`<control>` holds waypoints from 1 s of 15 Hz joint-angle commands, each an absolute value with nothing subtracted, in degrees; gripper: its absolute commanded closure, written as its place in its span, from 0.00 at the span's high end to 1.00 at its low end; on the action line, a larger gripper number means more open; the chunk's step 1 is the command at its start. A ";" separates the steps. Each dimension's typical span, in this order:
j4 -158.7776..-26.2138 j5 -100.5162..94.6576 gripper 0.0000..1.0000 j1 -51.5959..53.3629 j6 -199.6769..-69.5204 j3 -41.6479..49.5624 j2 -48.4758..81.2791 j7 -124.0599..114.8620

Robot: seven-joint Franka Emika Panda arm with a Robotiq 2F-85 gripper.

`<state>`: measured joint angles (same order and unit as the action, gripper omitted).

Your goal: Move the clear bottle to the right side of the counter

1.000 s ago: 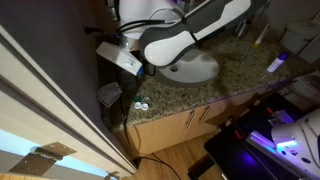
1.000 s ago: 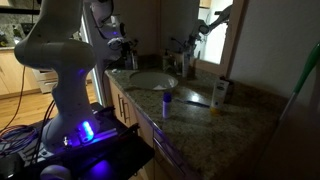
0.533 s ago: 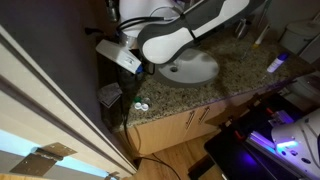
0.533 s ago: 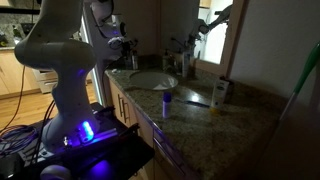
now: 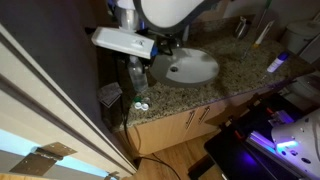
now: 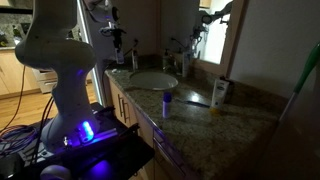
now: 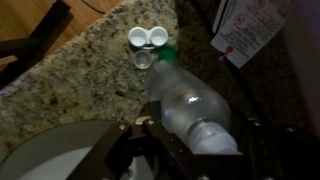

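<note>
In the wrist view the clear bottle (image 7: pixel 190 100) lies across the picture, its cloudy see-through body pointing away from me over the counter (image 7: pixel 90 80). My gripper (image 7: pixel 198 138) is shut on its narrower end, with a dark finger on each side. In both exterior views the bottle (image 5: pixel 138 77) (image 6: pixel 119 59) hangs upright under the gripper (image 5: pixel 137 62) (image 6: pixel 118 44), lifted off the speckled granite counter (image 5: pixel 230 75) (image 6: pixel 200 115) at the end beside the oval white sink (image 5: pixel 190 68) (image 6: pixel 152 80).
Two white caps and a clear lid (image 7: pixel 148 40) (image 5: pixel 140 105) lie on the granite below the bottle. A printed white tag (image 7: pixel 248 28) sits beside them. Along the counter stand a faucet (image 6: pixel 185 58), a small blue-capped bottle (image 6: pixel 167 100) and a pale dispenser (image 6: pixel 221 92).
The gripper has shut on the bottle. The arm has risen and swung up from its low reach, and the bottle has come up off the counter.
</note>
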<state>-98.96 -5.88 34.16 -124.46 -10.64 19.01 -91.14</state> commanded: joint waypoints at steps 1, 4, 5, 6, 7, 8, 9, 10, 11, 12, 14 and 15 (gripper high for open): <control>-104.74 -6.20 0.38 31.89 -114.17 -12.95 6.91 -87.56; -110.92 -5.87 0.38 29.06 -112.37 -13.40 -2.99 -89.94; -113.49 -4.94 0.38 27.59 -113.42 -13.47 -6.37 -91.55; -116.18 -3.45 0.38 25.74 -114.97 -13.45 -9.67 -93.61; -118.63 -0.93 0.38 23.96 -115.61 -13.28 -12.89 -93.43; -121.54 2.29 0.38 22.31 -116.90 -12.71 -16.26 -92.37; -113.69 -1.22 0.63 22.35 -112.92 -15.53 -8.83 -92.63; -115.88 0.55 0.63 20.80 -113.33 -15.35 -11.64 -92.40; -117.71 1.41 0.63 19.87 -113.75 -15.22 -13.75 -92.23; -118.97 1.72 0.63 19.47 -114.08 -15.20 -15.13 -92.16; -119.55 0.52 0.38 18.52 -114.71 -15.66 -14.30 -93.50; -119.82 1.51 0.38 17.30 -114.57 -14.99 -13.86 -93.74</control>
